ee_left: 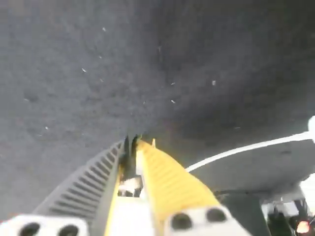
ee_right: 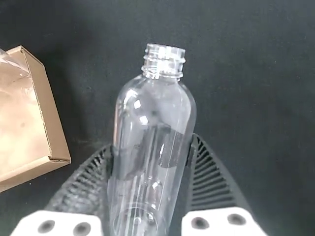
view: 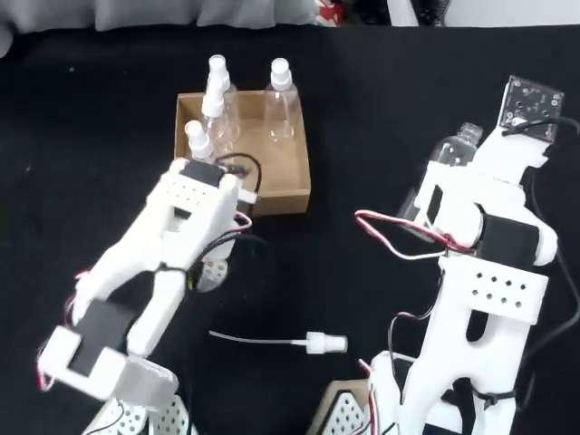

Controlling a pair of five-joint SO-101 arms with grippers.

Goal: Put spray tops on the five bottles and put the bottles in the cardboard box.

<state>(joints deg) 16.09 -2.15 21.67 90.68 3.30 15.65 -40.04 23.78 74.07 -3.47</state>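
Observation:
A cardboard box [view: 294, 177] stands at the back of the table and holds several clear bottles [view: 280, 104] with white spray tops on. A loose spray top [view: 324, 343] lies on the black cloth near the front, its thin tube [ee_left: 246, 147] stretching left. My left gripper [ee_left: 132, 142] is shut with nothing in it, low over the cloth beside that tube. My right gripper [ee_right: 152, 145] is shut on an open-necked clear bottle [ee_right: 155, 98], held to the right of the box [ee_right: 29, 123]. That bottle [view: 456, 149] has no top.
Black cloth [view: 91, 136] covers the table. The left arm's white body [view: 172, 245] overlaps the box's near left corner. A light strip runs along the far edge of the table.

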